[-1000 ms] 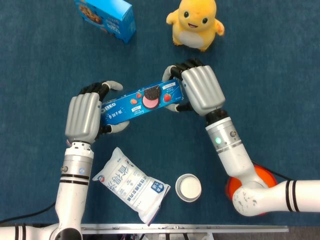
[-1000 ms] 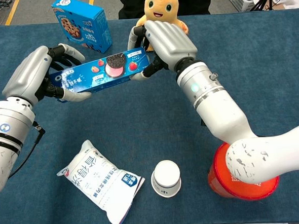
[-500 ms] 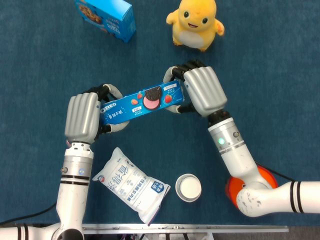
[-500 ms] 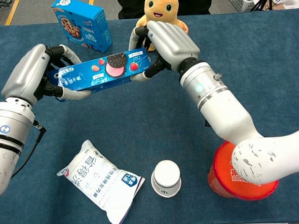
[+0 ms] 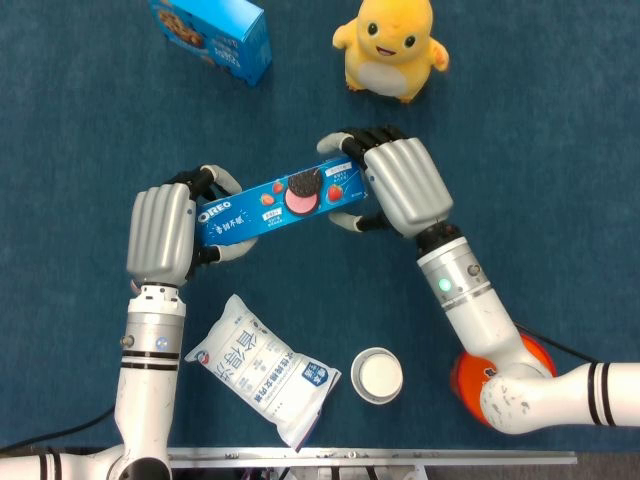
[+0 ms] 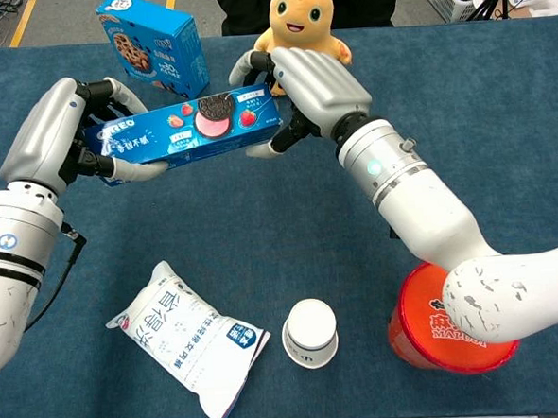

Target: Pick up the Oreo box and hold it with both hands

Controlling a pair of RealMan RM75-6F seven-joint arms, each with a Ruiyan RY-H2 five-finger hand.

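Note:
The long blue Oreo box (image 5: 283, 203) (image 6: 185, 131) hangs in the air above the blue table, angled with its right end farther away. My left hand (image 5: 162, 232) (image 6: 53, 135) grips its left end, fingers curled over the top edge and thumb underneath. My right hand (image 5: 402, 184) (image 6: 317, 81) grips its right end the same way. The box's printed face with the cookie picture shows between the two hands.
A blue cookie box (image 5: 213, 34) (image 6: 152, 41) and a yellow plush toy (image 5: 393, 45) (image 6: 302, 12) stand at the far side. A white snack bag (image 5: 262, 366) (image 6: 190, 338), a white paper cup (image 5: 377, 375) (image 6: 310, 332) and an orange tub (image 6: 446, 319) lie near the front edge.
Both hands have kept the Oreo box in about the same place. The grip on each end is unchanged.

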